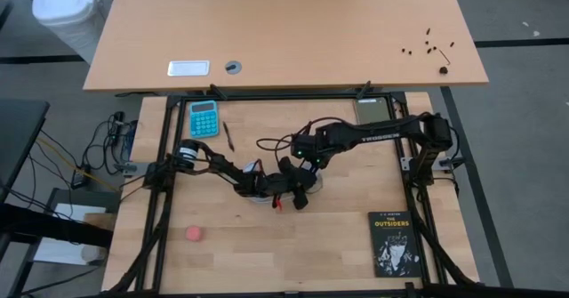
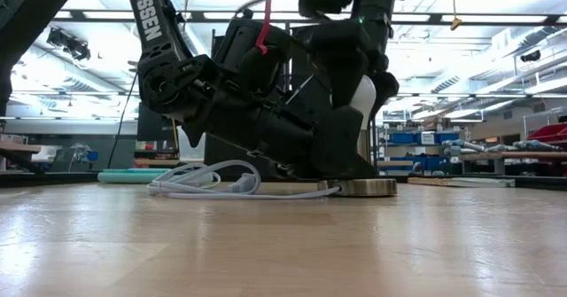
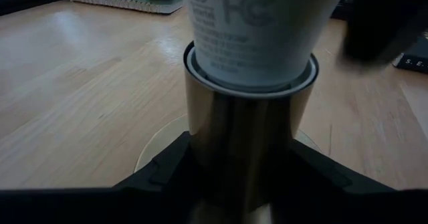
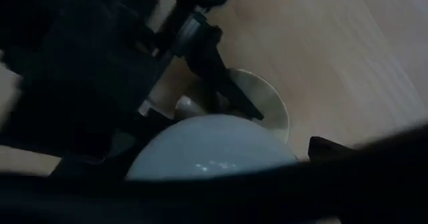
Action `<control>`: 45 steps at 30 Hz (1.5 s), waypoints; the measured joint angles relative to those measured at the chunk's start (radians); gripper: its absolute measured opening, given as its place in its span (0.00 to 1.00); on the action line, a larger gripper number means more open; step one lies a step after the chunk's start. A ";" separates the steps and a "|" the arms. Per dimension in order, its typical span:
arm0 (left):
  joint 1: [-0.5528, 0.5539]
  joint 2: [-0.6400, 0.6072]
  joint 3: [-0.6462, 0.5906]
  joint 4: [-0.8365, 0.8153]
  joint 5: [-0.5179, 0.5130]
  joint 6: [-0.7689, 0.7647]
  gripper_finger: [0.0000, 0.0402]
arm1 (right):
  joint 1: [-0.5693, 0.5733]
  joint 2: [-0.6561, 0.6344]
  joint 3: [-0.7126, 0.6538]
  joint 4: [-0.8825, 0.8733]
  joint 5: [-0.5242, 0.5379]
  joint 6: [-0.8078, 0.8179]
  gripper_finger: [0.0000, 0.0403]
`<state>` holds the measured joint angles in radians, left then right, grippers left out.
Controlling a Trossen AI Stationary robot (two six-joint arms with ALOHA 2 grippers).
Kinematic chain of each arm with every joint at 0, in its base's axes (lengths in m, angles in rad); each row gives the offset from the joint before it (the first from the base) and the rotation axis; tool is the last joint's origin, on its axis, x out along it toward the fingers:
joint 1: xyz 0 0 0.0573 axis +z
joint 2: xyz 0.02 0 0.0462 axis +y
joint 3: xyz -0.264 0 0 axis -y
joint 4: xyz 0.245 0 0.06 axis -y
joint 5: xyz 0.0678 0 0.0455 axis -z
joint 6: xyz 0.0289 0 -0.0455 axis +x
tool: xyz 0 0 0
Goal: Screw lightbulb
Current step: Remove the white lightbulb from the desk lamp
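Closest to your left wrist view: brass socket stem (image 3: 246,150), with the left gripper (image 3: 241,184) shut tight on it, dark fingers (image 3: 167,174) pressed to either side. You've got the lightbulb (image 3: 257,33) seated upright in the top of that stem, white neck with printed markings showing. Socket base disc (image 2: 363,187) sits flat on the table (image 2: 283,244), white cord (image 2: 213,183) coiled just beside it. Your right gripper (image 2: 359,102) is over the bulb from above, jaws spread wide around the white dome (image 4: 210,147); you can't tell if the fingers actually touch the glass. Both arms meet mid-table (image 1: 293,184).
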<state>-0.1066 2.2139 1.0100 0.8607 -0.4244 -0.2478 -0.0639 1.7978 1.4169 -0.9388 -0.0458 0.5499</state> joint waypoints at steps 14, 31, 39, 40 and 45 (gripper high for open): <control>0.001 0.000 0.000 0.000 -0.005 0.005 0.47 | 0.001 0.001 -0.014 0.048 0.015 -0.062 0.88; 0.003 0.001 0.001 -0.001 -0.016 0.009 0.47 | -0.003 -0.003 -0.057 0.108 -0.038 -0.156 0.62; 0.004 0.001 0.001 -0.001 -0.018 0.008 0.47 | -0.021 -0.002 -0.056 0.100 -0.057 -0.275 0.65; 0.004 0.001 0.001 -0.001 -0.018 0.009 0.47 | -0.022 -0.002 -0.056 0.098 -0.064 -0.301 0.64; 0.004 0.001 0.001 -0.001 -0.017 0.010 0.47 | -0.025 -0.001 -0.056 0.094 -0.104 -0.474 0.63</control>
<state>-0.1028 2.2147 1.0107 0.8597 -0.4417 -0.2382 -0.0887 1.7969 1.3605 -0.8450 -0.1503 0.0759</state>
